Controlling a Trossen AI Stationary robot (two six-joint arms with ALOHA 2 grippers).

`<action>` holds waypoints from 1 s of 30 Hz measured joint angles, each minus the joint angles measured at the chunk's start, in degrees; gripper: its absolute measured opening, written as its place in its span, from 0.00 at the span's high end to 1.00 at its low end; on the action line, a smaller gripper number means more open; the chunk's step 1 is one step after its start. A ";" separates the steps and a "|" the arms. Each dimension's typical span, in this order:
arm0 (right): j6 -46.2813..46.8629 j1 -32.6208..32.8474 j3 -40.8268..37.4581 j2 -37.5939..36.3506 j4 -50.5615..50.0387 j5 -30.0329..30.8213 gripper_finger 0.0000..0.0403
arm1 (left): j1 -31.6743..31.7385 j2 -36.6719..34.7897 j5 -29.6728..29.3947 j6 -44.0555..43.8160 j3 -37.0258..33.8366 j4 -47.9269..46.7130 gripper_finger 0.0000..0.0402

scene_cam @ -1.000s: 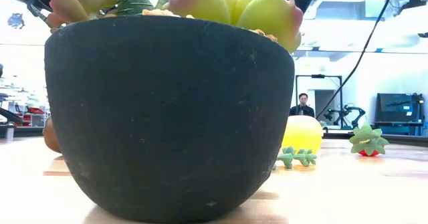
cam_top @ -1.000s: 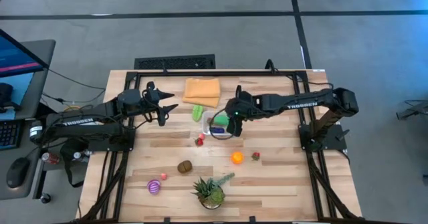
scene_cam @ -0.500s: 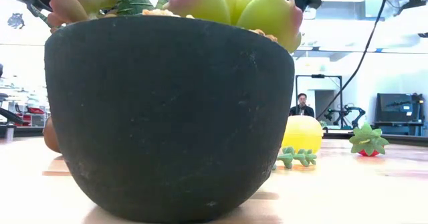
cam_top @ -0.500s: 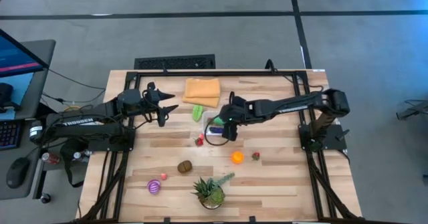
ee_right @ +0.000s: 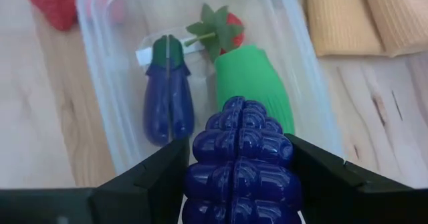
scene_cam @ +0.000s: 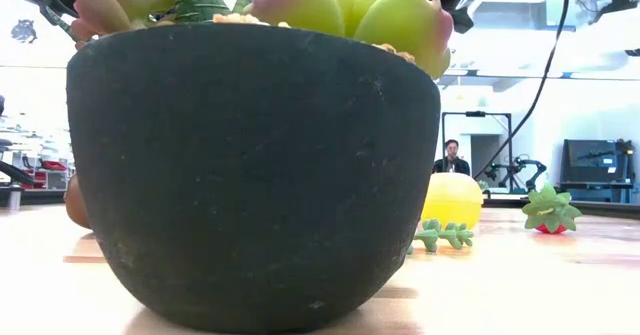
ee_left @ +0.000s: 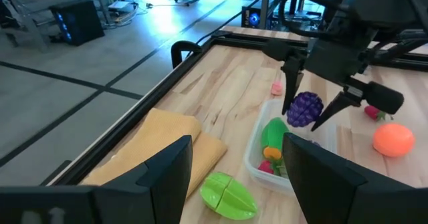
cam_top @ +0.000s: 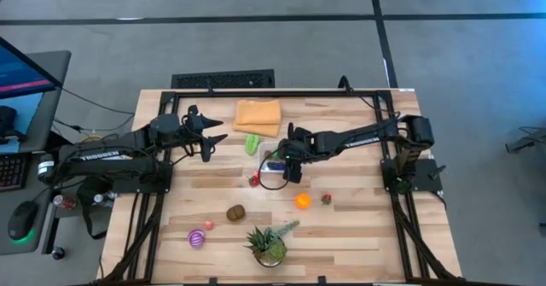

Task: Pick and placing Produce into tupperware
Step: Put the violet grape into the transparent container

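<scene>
Place: a robotics lab.
Evidence: beyond the wooden table (cam_top: pixel 341 235), a concrete floor (cam_top: pixel 256 38), a computer monitor (cam_top: pixel 21 81), another robot arm (scene_cam: pixel 520 170), and a seated person (scene_cam: pixel 452 158).

In the high view, the right arm reaches from the right edge toward the centre of the frame, its right gripper (cam_top: pixel 288 158) pointing down, its 2 fingers clamped on a purple grape bunch (ee_right: pixel 239 164). The left arm lies left of centre, elbow bent; its left gripper (cam_top: pixel 211 138) aims rightward, fingers spread and holding nothing.
</scene>
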 joint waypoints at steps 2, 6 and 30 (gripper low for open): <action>0.07 -0.18 0.00 0.00 -0.04 0.01 0.44 | 0.00 0.00 0.00 0.00 0.00 0.00 0.44; 0.07 -0.12 0.00 0.00 -0.04 0.02 0.44 | 0.00 0.00 0.00 0.01 0.00 0.00 0.44; 0.13 -0.12 0.00 0.00 -0.04 -0.57 0.38 | 0.00 0.00 -0.03 0.24 0.00 -0.01 0.44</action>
